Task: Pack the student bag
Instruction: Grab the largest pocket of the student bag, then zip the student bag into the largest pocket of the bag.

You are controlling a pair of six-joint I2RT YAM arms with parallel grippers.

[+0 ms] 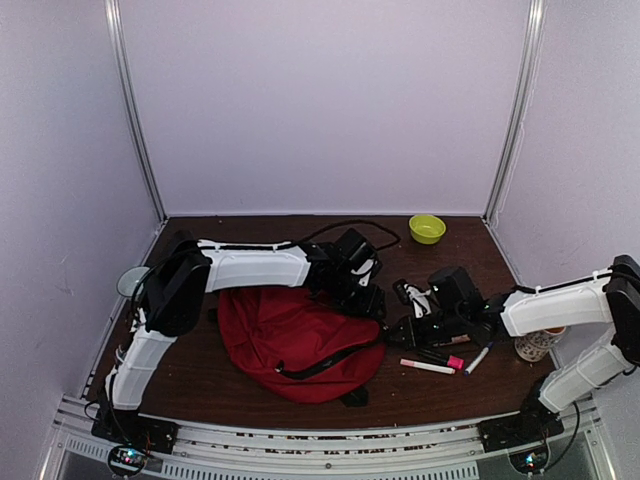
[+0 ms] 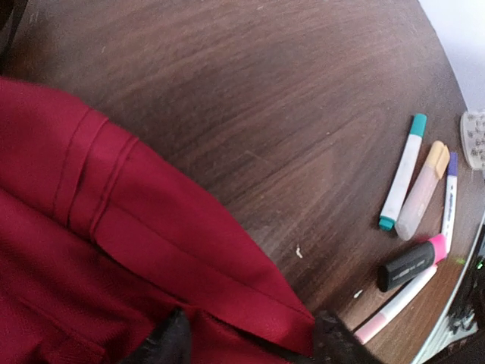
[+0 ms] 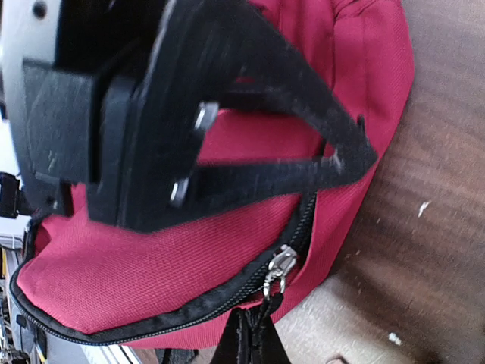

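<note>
- The student bag fills the middle of the table; the left arm spans its 9 to 12 o'clock side.
- At 2 o'clock the left gripper, jaws apart, and the right gripper, pinched on the zipper pull, crowd together.
- Markers litter 3 o'clock.
- Beyond 12 o'clock bare wood runs to the back wall; a green bowl sits at 1 o'clock.

Left hand wide — right hand fingertips together

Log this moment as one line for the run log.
left gripper open astride student bag edge | right gripper shut near zipper | pens on table, unpacked
</note>
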